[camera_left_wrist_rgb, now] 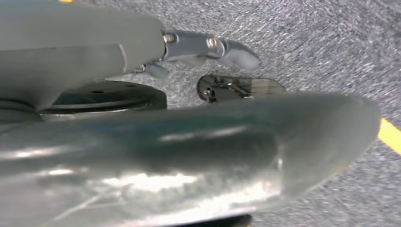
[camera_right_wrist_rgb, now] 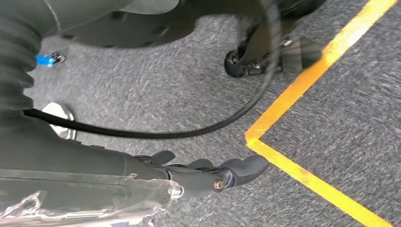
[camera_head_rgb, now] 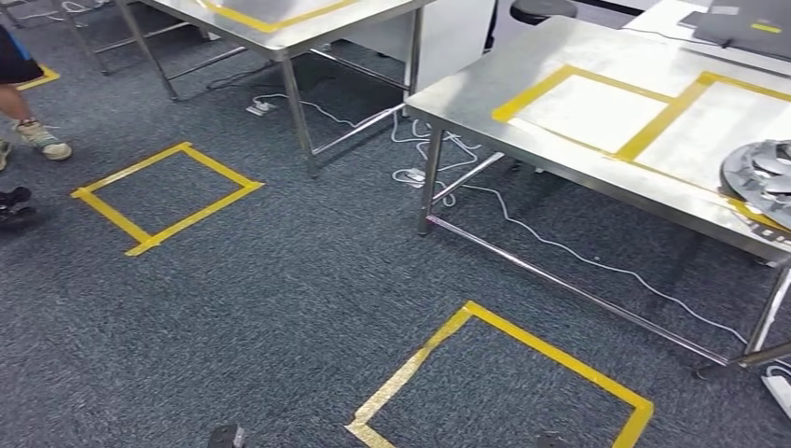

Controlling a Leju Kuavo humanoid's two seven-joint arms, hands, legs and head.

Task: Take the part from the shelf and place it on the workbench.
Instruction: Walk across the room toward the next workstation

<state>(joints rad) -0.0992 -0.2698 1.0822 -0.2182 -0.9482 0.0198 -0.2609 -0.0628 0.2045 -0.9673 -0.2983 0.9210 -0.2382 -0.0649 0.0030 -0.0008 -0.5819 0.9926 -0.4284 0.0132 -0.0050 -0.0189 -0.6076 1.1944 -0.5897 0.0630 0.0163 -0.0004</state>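
Head view: a steel surface [camera_head_rgb: 597, 159] fills the upper right of the frame, marked with yellow tape rectangles [camera_head_rgb: 644, 112]; the part [camera_head_rgb: 760, 177], a grey finned disc, lies at the right edge of the frame on this surface, overlapping a tape line. A second steel table [camera_head_rgb: 280, 28] stands at the top centre. On the grey carpet [camera_head_rgb: 298, 280], one yellow tape square [camera_head_rgb: 166, 194] lies at left and another [camera_head_rgb: 504, 383] at lower centre; white cables [camera_head_rgb: 522, 224] trail beneath the surface. A person's feet [camera_head_rgb: 37, 140] appear at the upper left edge. Left wrist view: the left hand [camera_left_wrist_rgb: 203, 49] hangs over carpet, fingers extended and apart, grasping nothing. Right wrist view: the right hand [camera_right_wrist_rgb: 213, 172] likewise extends its fingers over carpet beside a yellow tape corner [camera_right_wrist_rgb: 257, 137], released, with a black cable [camera_right_wrist_rgb: 189, 132] arching past it.
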